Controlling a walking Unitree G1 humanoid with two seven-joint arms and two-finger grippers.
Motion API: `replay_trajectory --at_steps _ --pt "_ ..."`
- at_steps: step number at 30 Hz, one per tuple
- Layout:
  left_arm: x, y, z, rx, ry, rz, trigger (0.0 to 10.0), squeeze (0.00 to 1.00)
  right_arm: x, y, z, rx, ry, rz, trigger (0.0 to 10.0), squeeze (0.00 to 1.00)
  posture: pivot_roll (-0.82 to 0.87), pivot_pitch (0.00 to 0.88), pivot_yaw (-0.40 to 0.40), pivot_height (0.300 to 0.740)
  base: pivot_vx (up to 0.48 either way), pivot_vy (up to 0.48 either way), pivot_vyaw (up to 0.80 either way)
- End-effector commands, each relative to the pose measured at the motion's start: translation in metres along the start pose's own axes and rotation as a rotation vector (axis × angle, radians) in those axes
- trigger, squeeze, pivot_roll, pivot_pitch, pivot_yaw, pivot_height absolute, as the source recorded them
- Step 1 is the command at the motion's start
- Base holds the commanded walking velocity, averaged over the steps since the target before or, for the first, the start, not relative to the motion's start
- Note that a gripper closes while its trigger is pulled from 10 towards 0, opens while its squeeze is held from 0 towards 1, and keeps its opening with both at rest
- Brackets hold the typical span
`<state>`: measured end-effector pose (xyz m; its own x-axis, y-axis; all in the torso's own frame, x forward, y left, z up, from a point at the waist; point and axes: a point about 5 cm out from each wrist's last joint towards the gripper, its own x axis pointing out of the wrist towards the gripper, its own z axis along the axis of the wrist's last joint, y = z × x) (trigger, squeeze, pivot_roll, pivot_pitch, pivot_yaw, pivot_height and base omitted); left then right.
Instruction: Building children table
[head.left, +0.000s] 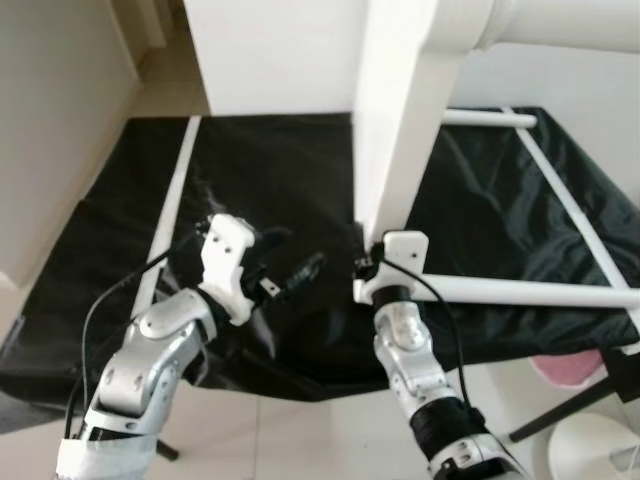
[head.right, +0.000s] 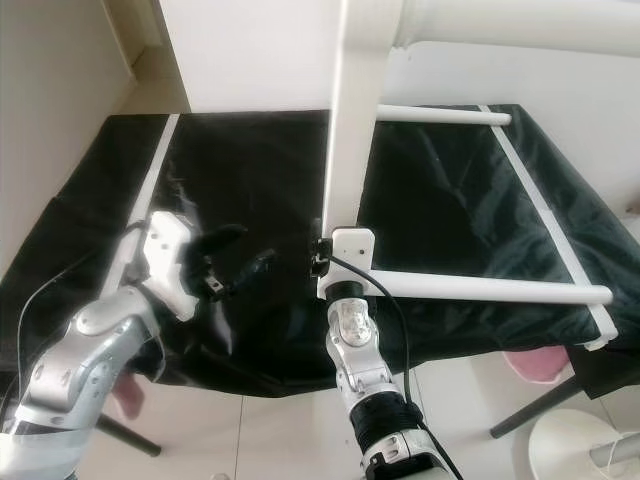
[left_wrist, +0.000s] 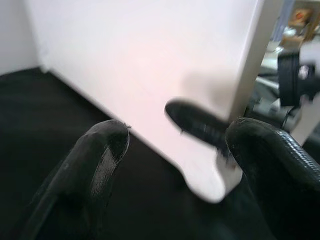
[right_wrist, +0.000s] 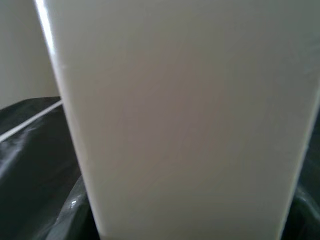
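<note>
A flat white painted wooden table panel (head.left: 400, 130) stands upright over a black glossy fabric sheet (head.right: 250, 180) spread over a table top. The panel's lower end comes down near the middle of the sheet, right by a white round leg. At the top of the head views a thick white round leg (head.left: 560, 25) joins the panel and runs off to the right.

The right claw (head.right: 322, 258) is pressed up against the lower end of the panel, its white wrist housing touching the panel's near face. Its wrist view looks straight at the flat white board at close range, with black fabric on either side. Whether its fingers are closed on the board or merely beside it cannot be told.

The left claw (head.left: 290, 265) hovers over the black sheet to the left of the panel, fingers spread wide and gripping nothing, pointing right toward the panel's base. Its wrist view shows both black fingertips (left_wrist: 100, 155) apart, with the white panel's lower corner beyond them.

A pale tiled floor (head.left: 300, 440) lies at the near side.
</note>
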<state>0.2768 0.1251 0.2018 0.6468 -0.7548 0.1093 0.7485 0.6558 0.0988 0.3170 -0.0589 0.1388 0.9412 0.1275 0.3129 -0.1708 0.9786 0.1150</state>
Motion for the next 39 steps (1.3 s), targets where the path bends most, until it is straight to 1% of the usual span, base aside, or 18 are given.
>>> replay_trajectory --at_steps 1,4,10,12,14,16,17,21,22,23,24,29,30,31,34,36,37,39 --pt "-0.002 -0.002 0.013 0.009 -0.046 -0.072 10.0 0.00 -0.008 0.049 0.003 0.074 -0.021 0.212 0.0 0.00 0.05 0.028 -0.006 0.740 0.000 0.000 0.00" --pt "-0.003 -0.002 0.025 0.016 -0.084 -0.090 10.0 0.00 -0.016 0.059 0.001 0.074 -0.028 0.299 0.0 0.00 0.05 0.028 -0.008 0.740 0.000 0.000 0.00" --pt "-0.002 -0.005 0.028 0.028 -0.092 -0.103 10.0 0.00 -0.019 0.063 0.001 0.068 -0.037 0.330 0.0 0.00 0.05 0.035 -0.010 0.740 0.000 0.000 0.00" --pt "-0.002 -0.007 0.029 0.029 -0.098 -0.113 10.0 0.00 -0.020 0.067 0.003 0.058 -0.052 0.358 0.0 0.00 0.05 0.041 -0.011 0.740 0.000 0.000 0.00" --pt "-0.002 -0.008 0.032 0.034 -0.106 -0.123 10.0 0.00 -0.023 0.075 0.004 0.059 -0.068 0.400 0.0 0.00 0.05 0.047 -0.012 0.740 0.000 0.000 0.00" --pt "-0.001 -0.009 0.034 0.035 -0.110 -0.122 10.0 0.00 -0.023 0.078 0.005 0.063 -0.070 0.405 0.0 0.00 0.05 0.049 -0.013 0.740 0.000 0.000 0.00" --pt "-0.001 -0.009 0.035 0.035 -0.111 -0.123 10.0 0.00 -0.023 0.078 0.005 0.065 -0.069 0.405 10.0 0.00 0.05 0.049 -0.013 0.740 0.000 0.000 0.00" --pt "-0.002 -0.009 0.036 0.032 -0.112 -0.125 10.0 0.00 -0.022 0.077 0.005 0.065 -0.068 0.401 10.0 0.00 0.06 0.054 -0.014 0.740 0.000 0.000 0.00" --pt "-0.002 -0.010 0.036 0.030 -0.114 -0.125 10.0 0.00 -0.021 0.076 0.005 0.075 -0.067 0.398 10.0 0.07 0.06 0.054 -0.014 0.740 0.000 0.000 0.00" --pt "-0.002 -0.010 0.036 0.030 -0.114 -0.125 10.0 0.00 -0.021 0.076 0.005 0.075 -0.067 0.398 10.0 0.07 0.06 0.054 -0.014 0.740 0.000 0.000 0.00" --pt "-0.003 -0.011 0.037 0.029 -0.115 -0.124 10.0 0.00 -0.018 0.071 0.008 0.105 -0.076 0.386 10.0 1.00 0.06 0.058 -0.016 0.740 0.000 0.000 0.00" --pt "-0.004 -0.012 0.037 0.028 -0.115 -0.124 10.0 0.00 -0.016 0.063 0.011 0.109 -0.080 0.382 10.0 1.00 0.06 0.065 -0.019 0.740 0.000 0.000 0.00" --pt "-0.004 -0.012 0.038 0.027 -0.115 -0.126 10.0 0.00 -0.016 0.058 0.012 0.114 -0.064 0.400 10.0 0.00 0.06 0.065 -0.019 0.740 0.000 0.000 0.00" --pt "-0.004 -0.012 0.038 0.027 -0.115 -0.126 10.0 0.00 -0.016 0.058 0.012 0.114 -0.064 0.400 10.0 0.00 0.06 0.065 -0.019 0.740 0.000 0.000 0.00" --pt "-0.004 -0.015 0.039 0.025 -0.115 -0.147 10.0 0.00 -0.021 0.049 0.015 0.145 -0.022 0.500 10.0 0.00 0.05 0.072 -0.021 0.740 0.000 0.000 0.00" --pt "-0.004 -0.016 0.040 0.030 -0.111 -0.165 10.0 0.00 -0.025 0.048 0.016 0.136 -0.018 0.551 10.0 0.00 0.04 0.076 -0.022 0.740 0.000 0.000 0.00" --pt "-0.004 -0.016 0.040 0.030 -0.111 -0.165 10.0 0.00 -0.025 0.048 0.016 0.136 -0.018 0.551 10.0 0.00 0.04 0.076 -0.022 0.740 0.000 0.000 0.00" --pt "-0.007 -0.015 0.039 0.040 -0.093 -0.178 10.0 0.00 -0.031 0.048 0.017 0.132 -0.005 0.613 10.0 0.00 0.04 0.076 -0.022 0.740 0.000 0.000 0.00"
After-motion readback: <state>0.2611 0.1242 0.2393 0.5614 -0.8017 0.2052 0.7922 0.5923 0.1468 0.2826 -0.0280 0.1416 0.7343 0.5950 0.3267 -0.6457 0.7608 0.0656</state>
